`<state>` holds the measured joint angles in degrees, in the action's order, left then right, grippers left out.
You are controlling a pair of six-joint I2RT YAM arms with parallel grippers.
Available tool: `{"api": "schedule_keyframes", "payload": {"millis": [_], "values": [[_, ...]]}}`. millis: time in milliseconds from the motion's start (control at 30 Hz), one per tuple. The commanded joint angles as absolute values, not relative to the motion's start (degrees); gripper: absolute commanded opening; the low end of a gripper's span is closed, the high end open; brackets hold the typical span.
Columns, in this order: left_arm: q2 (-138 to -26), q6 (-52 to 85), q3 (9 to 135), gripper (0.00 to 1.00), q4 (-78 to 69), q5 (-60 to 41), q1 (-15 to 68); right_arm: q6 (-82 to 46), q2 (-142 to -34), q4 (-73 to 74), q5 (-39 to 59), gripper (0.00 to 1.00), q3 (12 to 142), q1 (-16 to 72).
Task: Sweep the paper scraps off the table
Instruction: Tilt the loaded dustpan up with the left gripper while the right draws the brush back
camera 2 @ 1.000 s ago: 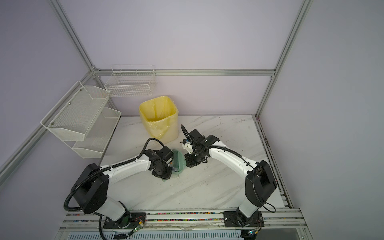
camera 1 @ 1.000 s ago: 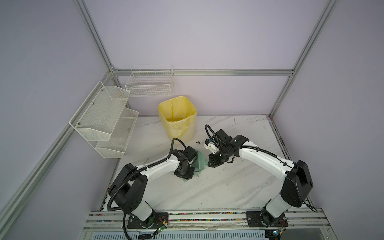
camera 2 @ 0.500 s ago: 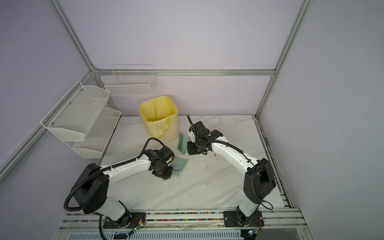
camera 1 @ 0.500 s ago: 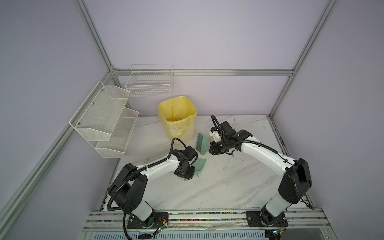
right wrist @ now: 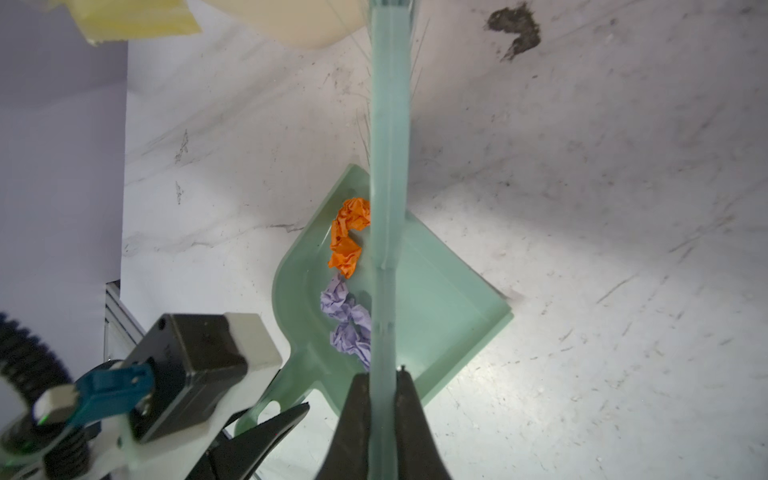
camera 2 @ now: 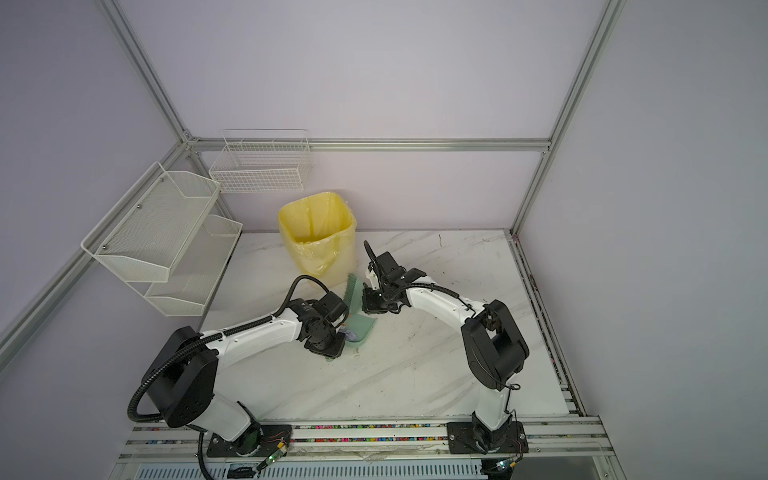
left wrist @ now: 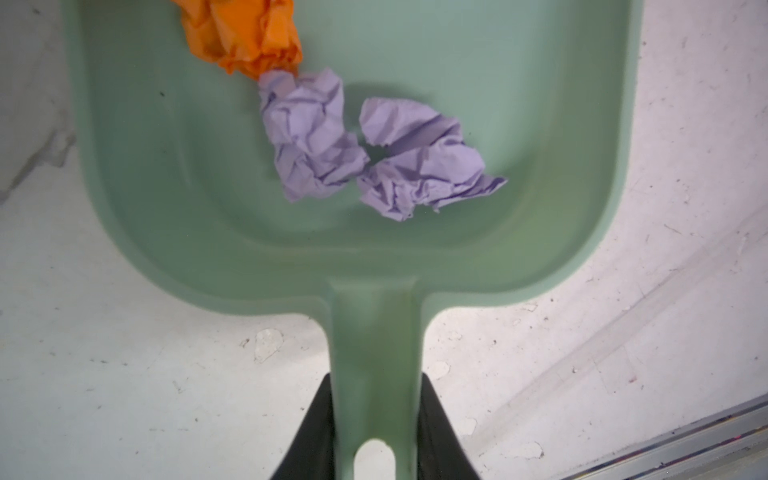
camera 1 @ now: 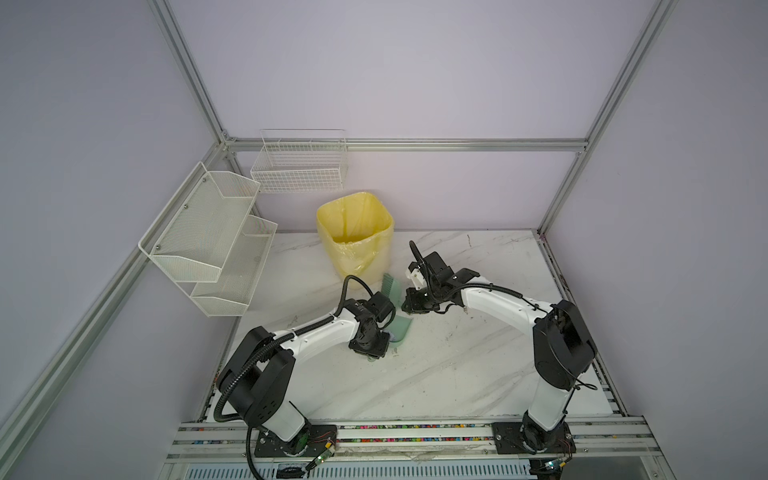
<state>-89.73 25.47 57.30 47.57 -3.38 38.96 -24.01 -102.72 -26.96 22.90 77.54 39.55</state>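
Note:
A green dustpan (left wrist: 540, 124) lies flat on the table (camera 1: 457, 374). My left gripper (left wrist: 376, 378) is shut on its handle. In the pan lie paper scraps: an orange wad (left wrist: 245, 33) and two lilac wads (left wrist: 311, 137) (left wrist: 415, 162), seen also in the right wrist view (right wrist: 347, 237) (right wrist: 345, 320). My right gripper (right wrist: 382, 376) is shut on the thin handle of a green brush (right wrist: 388, 124), held above the dustpan (right wrist: 449, 307). In both top views the brush (camera 1: 390, 286) (camera 2: 353, 291) sticks up between pan and bin.
A yellow-lined bin (camera 1: 355, 237) stands at the back, just beyond the brush. White wire shelves (camera 1: 208, 237) and a wire basket (camera 1: 299, 166) hang on the left and back walls. A dark smudge (right wrist: 515, 31) marks the tabletop near the bin.
My right gripper has swung the brush toward the bin. The left arm and the dustpan have stayed put.

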Motion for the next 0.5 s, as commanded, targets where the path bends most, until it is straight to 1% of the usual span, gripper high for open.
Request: {"api": "schedule_keyframes", "payload": {"millis": [0, 67, 133, 267, 467], "values": [[-89.03, 25.14, 56.05, 0.13, 47.35, -2.13, 38.58, -26.83, -97.85, -21.76, 29.53, 0.00, 72.77, 40.16], [-89.12, 25.23, 56.23, 0.13, 47.37, -2.02, 38.58, -28.34, -95.11, -19.97, 30.79, 0.00, 69.56, 40.47], [-88.95, 25.40, 56.25, 0.13, 47.21, -2.02, 38.58, -28.66, -92.15, -20.70, 28.91, 0.00, 67.64, 40.52], [-88.26, 25.57, 56.34, 0.13, 47.09, -2.11, 38.58, -29.65, -86.86, -22.95, 22.14, 0.00, 65.93, 40.48], [-85.89, 26.26, 56.36, 0.13, 46.76, -1.93, 38.67, -32.28, -83.00, -21.16, 20.12, 0.00, 64.50, 40.43]]}}
